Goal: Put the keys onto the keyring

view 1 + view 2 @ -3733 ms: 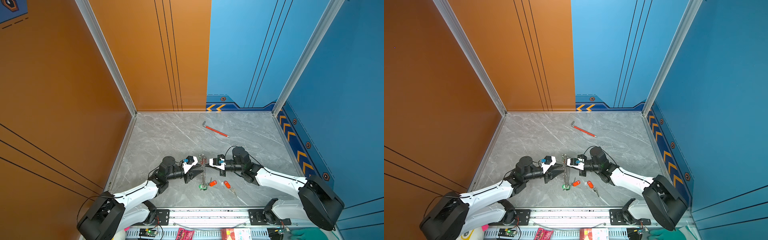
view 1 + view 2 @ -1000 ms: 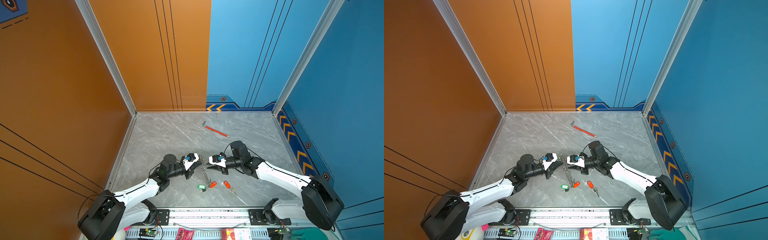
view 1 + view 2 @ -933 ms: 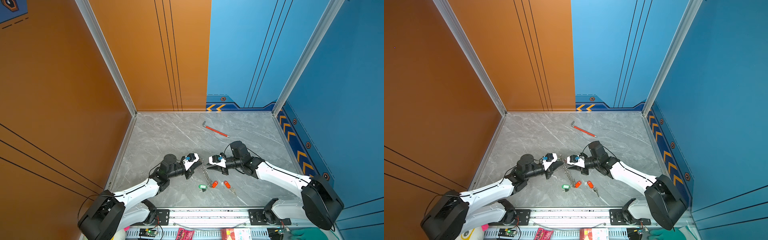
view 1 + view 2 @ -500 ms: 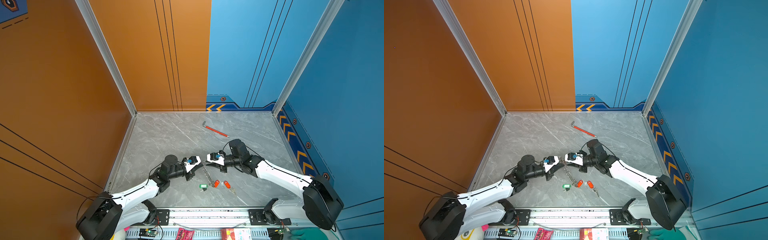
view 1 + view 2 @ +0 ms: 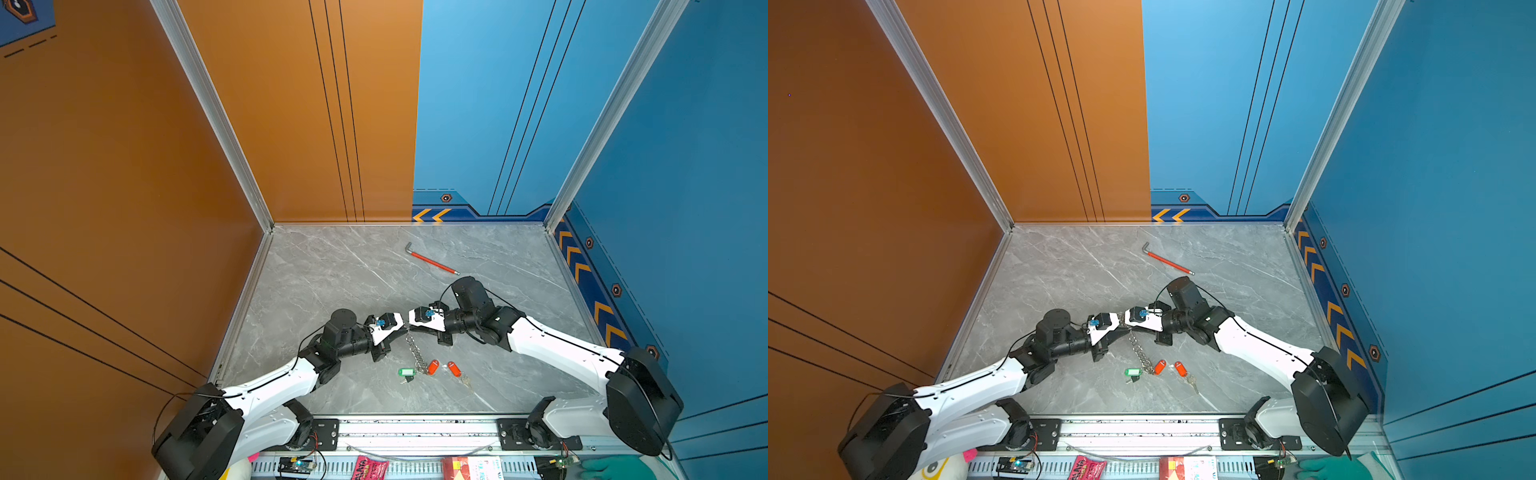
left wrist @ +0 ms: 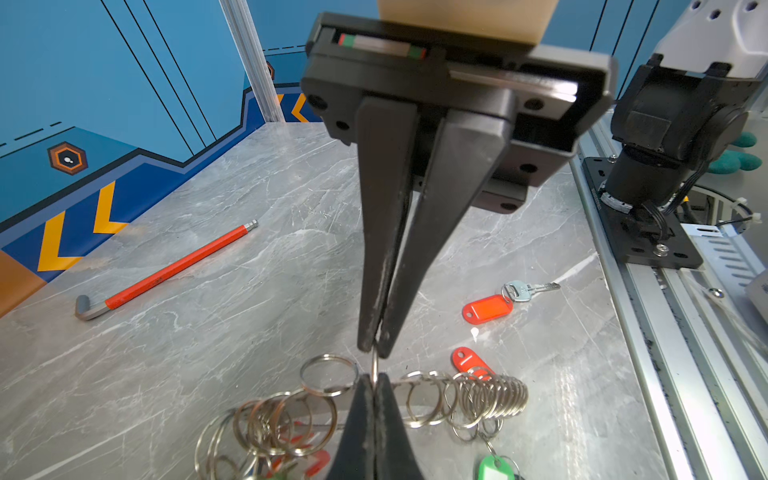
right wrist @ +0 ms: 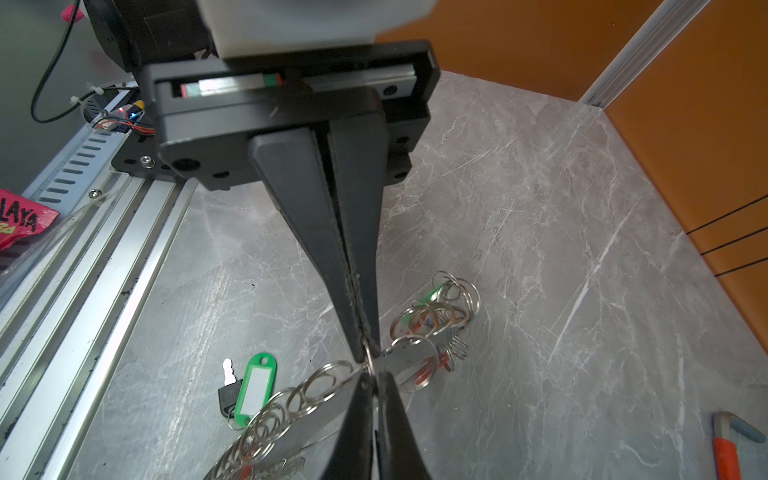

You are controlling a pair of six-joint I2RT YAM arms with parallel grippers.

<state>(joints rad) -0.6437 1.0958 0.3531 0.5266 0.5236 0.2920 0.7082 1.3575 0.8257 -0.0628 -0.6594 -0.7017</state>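
Grey marble tabletop (image 5: 332, 274). Nearest the front rail lie the keys (image 5: 454, 369): silver, one green-tagged (image 5: 406, 372), two orange-tagged. Just behind, the keyring (image 5: 413, 347), a silver chain of linked rings, hangs from one ring, which the left gripper (image 6: 374, 380) and right gripper (image 7: 376, 378) clamp tip to tip. Farthest lies a red-sleeved L-shaped hex wrench (image 5: 432, 262).

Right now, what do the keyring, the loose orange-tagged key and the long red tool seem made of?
The keyring: thin bright wire loops with sharp glints, so polished metal, probably steel. The orange tag: glossy, evenly coloured, rounded edges, looks like moulded plastic; its key is pale silvery metal. The hex wrench: dull grey metal at the bare ends, under a red sleeve, plastic or rubber.
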